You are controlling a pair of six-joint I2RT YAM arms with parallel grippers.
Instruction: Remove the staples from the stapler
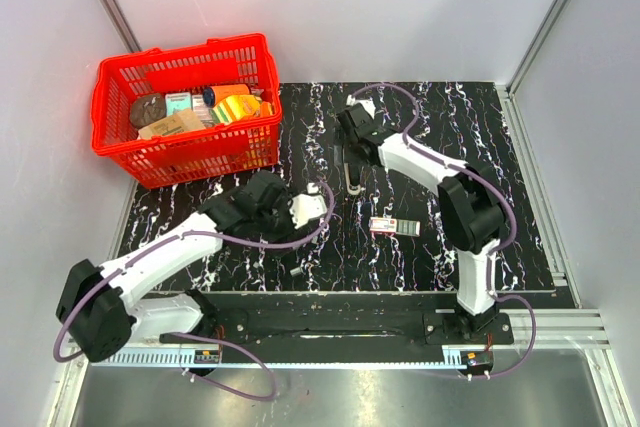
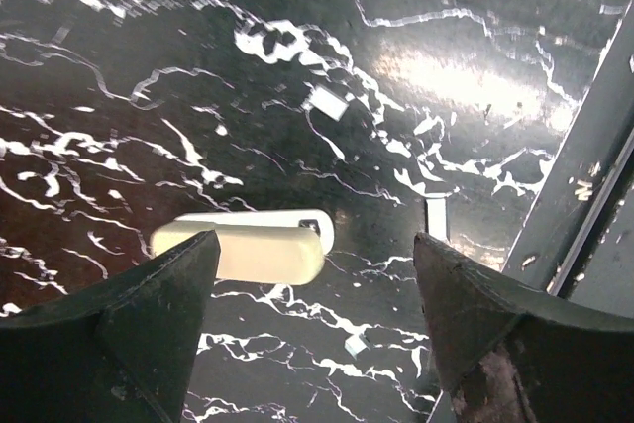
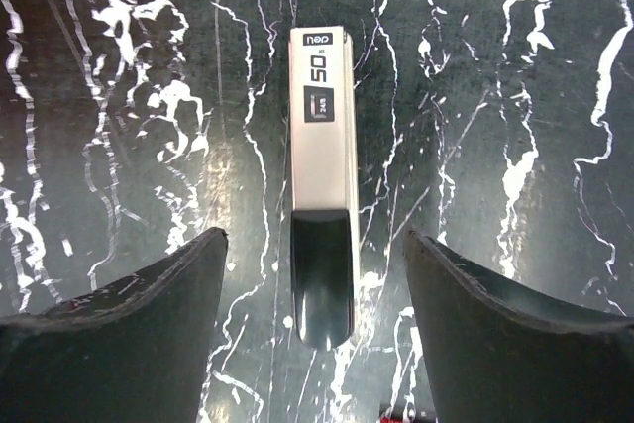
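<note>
The stapler lies closed on the black marbled table. A separate cream object (image 2: pixel 243 247) lies flat just off my left gripper's left finger (image 2: pixel 149 324), and the left gripper (image 2: pixel 315 239) is open and holds nothing. The stapler, pale with a dark glossy end, lies lengthwise between the open fingers of my right gripper (image 3: pixel 315 235), untouched. From above the stapler (image 1: pixel 350 173) is a thin dark bar below the right gripper (image 1: pixel 350 137). Small pale bits (image 2: pixel 327 101) lie on the table; I cannot tell if they are staples.
A red basket (image 1: pixel 180 59) full of items stands at the back left. A small flat red-and-white box (image 1: pixel 385 225) lies right of centre. The table's metal edge rail (image 2: pixel 584 205) runs close to the left gripper's right finger.
</note>
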